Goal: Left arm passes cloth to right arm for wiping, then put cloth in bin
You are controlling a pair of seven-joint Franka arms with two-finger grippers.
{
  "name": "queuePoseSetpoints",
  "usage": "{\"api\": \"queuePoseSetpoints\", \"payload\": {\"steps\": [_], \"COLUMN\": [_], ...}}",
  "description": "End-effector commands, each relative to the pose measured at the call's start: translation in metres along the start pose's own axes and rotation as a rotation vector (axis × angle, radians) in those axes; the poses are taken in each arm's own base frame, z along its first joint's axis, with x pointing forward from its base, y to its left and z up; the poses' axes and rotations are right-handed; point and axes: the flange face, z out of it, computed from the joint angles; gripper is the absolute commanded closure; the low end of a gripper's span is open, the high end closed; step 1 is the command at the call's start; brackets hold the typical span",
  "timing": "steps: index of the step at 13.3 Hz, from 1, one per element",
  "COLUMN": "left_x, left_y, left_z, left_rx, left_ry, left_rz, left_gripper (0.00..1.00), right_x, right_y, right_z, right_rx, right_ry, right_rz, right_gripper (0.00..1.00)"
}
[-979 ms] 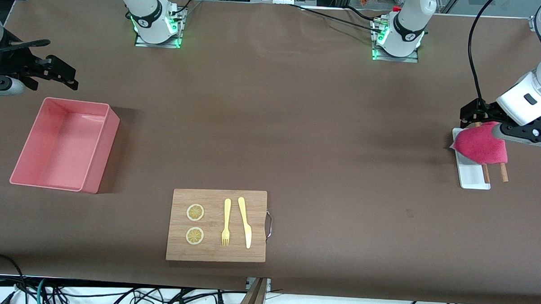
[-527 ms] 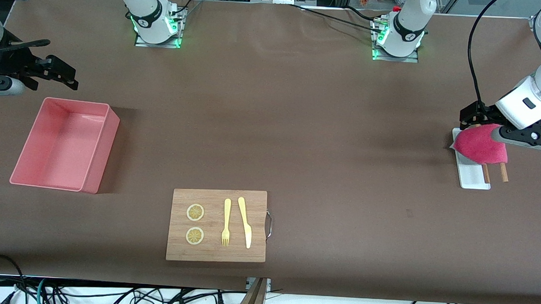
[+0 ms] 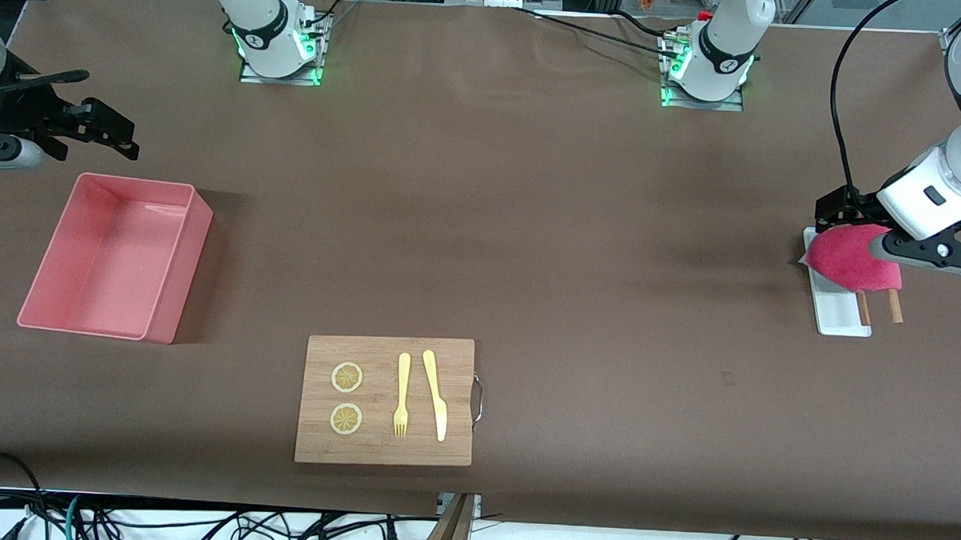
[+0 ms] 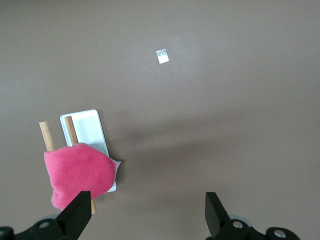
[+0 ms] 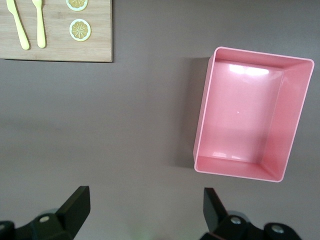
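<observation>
We see the cloth (image 3: 852,259) draped, magenta face up, over one end of a small white tray (image 3: 840,310) and two wooden sticks (image 3: 879,304) at the left arm's end of the surface (image 3: 578,225). Because it rests on these supports and not flat on the surface, its edges stand clear, which we judge makes it easier to pinch. The left pincer (image 4: 145,212) hovers over the cloth with its jaws spread wide and nothing between them; in its wrist view one finger (image 4: 77,212) overlaps the cloth's edge while the other stands well apart, so we judge the grasp is being lined up, not yet made.

The right pincer (image 5: 142,210) waits, equally open and empty, above the surface near the bin (image 3: 169,247), which lies empty at the right arm's end. We read this station as convenient both for receiving the hand-over and for the final drop.

Between the two ends, nearer the camera, lies a board (image 3: 382,450) carrying a fork (image 3: 402,395), a knife (image 3: 435,394) and two lemon slices (image 3: 347,377). No step of the task is complete.
</observation>
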Motion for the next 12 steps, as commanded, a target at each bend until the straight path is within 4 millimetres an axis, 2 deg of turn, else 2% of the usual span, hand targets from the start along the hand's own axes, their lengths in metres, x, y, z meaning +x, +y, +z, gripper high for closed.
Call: {"api": "queuePoseSetpoints", "payload": {"steps": [1, 3, 5, 7, 10, 12], "left_x": [0.000, -0.002, -0.001, 0.007, 0.017, 0.019], "left_y": [-0.004, -0.007, -0.008, -0.008, -0.022, -0.016], "left_z": [-0.001, 0.004, 0.020, 0.040, 0.082, 0.105], "left_rx": [-0.010, -0.013, 0.052, 0.093, 0.176, 0.266], "left_ry": [-0.023, -0.059, -0.128, -0.173, -0.249, -0.281], "left_rz": [0.000, -0.003, 0.010, 0.014, -0.026, -0.118], "left_gripper": [0.00, 0.00, 0.00, 0.00, 0.00, 0.00], "right_x": [0.000, 0.000, 0.000, 0.000, 0.000, 0.000], "right_y": [-0.001, -0.001, 0.000, -0.001, 0.000, -0.001], "right_z": [-0.006, -0.006, -0.006, -0.006, -0.006, -0.006], "right_rx": [-0.002, -0.003, -0.005, -0.005, -0.006, -0.005], "right_ry": [0.006, 0.006, 0.006, 0.006, 0.006, 0.006], "right_rz": [-0.014, -0.014, -0.017, -0.020, -0.020, -0.017], "right_gripper": [0.00, 0.00, 0.00, 0.00, 0.00, 0.00]}}
